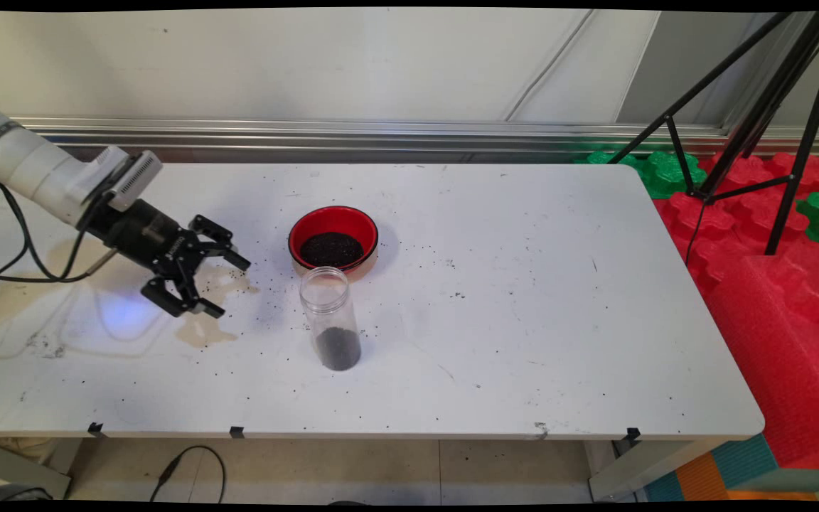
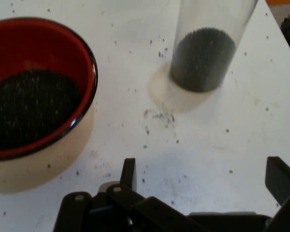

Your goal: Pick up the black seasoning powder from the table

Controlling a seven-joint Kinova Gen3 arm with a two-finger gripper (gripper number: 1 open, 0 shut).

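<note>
- Clear jar (image 1: 330, 318), dark grains at bottom, centre frame on bench (image 1: 523, 320); red bowl (image 1: 333, 238) just behind.
- Jaws (image 1: 221, 284) spread wide, empty, left of jar.
- Risk: tall open jar tipping if clipped, spilling grains.

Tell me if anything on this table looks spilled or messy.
Yes. Dark grains lie scattered over the white table around the red bowl and the clear jar.
</note>
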